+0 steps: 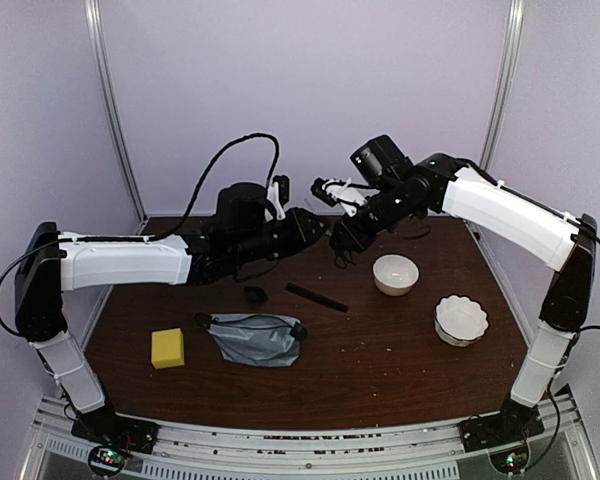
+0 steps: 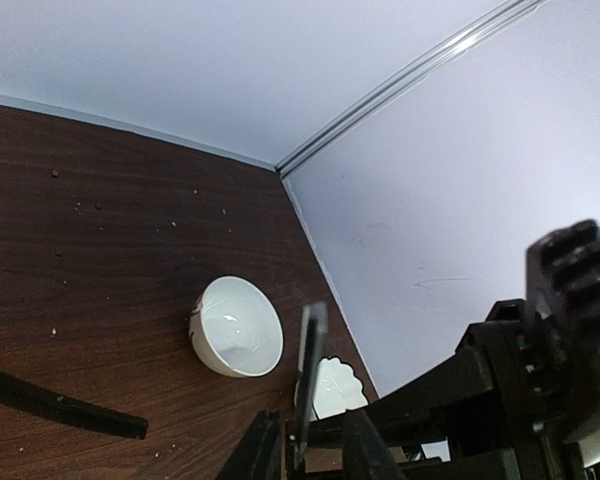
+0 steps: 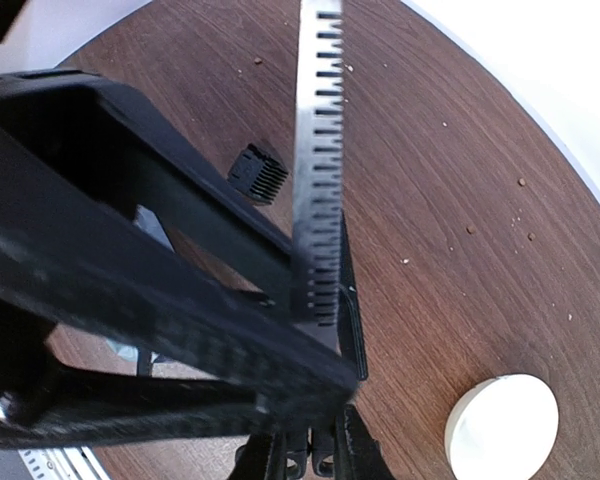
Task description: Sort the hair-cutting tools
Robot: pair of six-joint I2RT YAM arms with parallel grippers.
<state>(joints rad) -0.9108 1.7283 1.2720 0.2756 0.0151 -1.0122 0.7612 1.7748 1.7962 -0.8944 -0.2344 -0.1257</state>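
Right claw (image 3: 313, 452) pinching toothed scissors (image 3: 317, 150), black comb (image 1: 315, 297) lying on the table

The desk (image 1: 380, 350) is dark brown with fine wood grain and pale specks, the comb (image 1: 315, 297) and attachment (image 1: 255, 294) are black, the pouch (image 1: 255, 339) grey, the sponge (image 1: 167, 348) yellow, the bowl (image 1: 395, 274) and fluted bowl (image 1: 461, 319) white, and the scissors (image 3: 317, 150) silver with dark notches.

Even, soft light, faint shadows on the table (image 1: 380, 340); near foreground blurred in both wrist views.
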